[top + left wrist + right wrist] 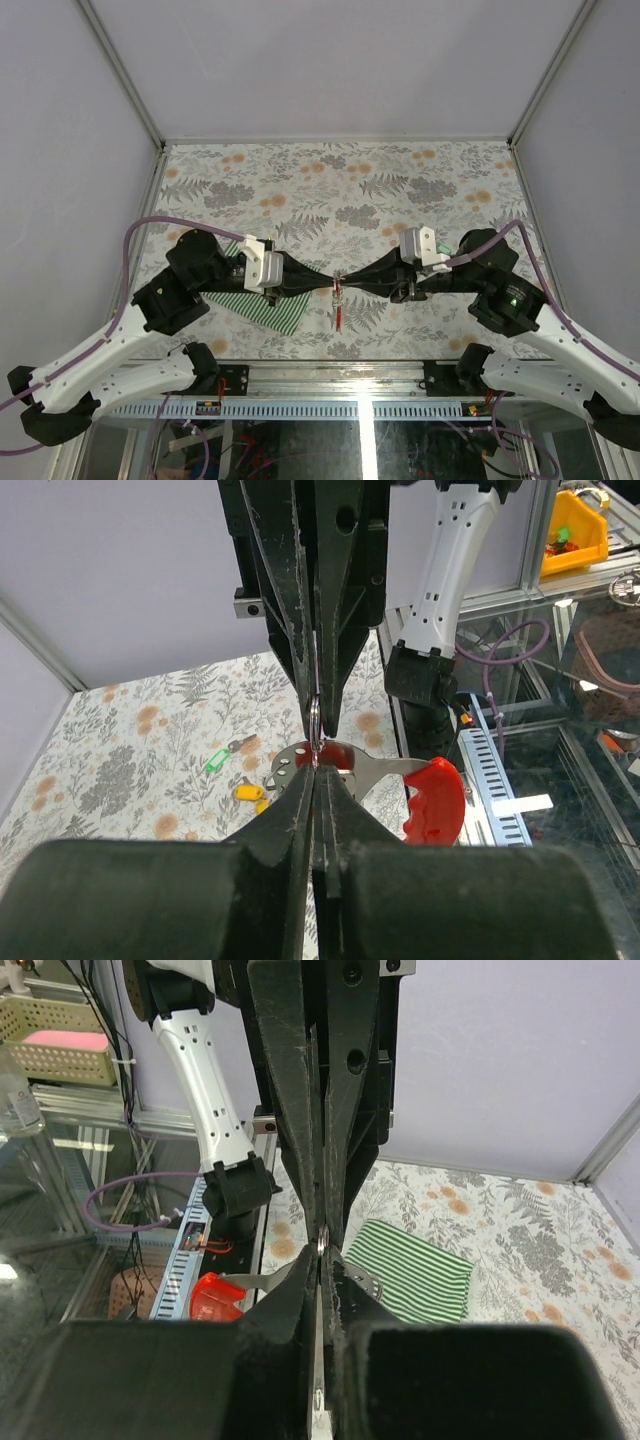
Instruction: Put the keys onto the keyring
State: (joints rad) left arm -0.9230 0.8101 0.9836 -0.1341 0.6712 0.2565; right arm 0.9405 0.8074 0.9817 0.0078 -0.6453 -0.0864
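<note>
Both grippers meet tip to tip above the middle of the table. The keyring (339, 300) hangs between them, a thin metal loop (315, 715) with a metal plate and a red tag (435, 800) dangling below. My left gripper (330, 283) (318, 770) is shut on the loop's edge from the left. My right gripper (347, 281) (322, 1252) is shut on it from the right. The keys lie on the table beyond the tips, with green and yellow tags.
A green-and-white striped cloth (265, 300) (415, 1270) lies under the left arm. The flowered table cover (340, 180) stretches back to the white walls. The metal rail (330, 408) runs along the near edge by the arm bases.
</note>
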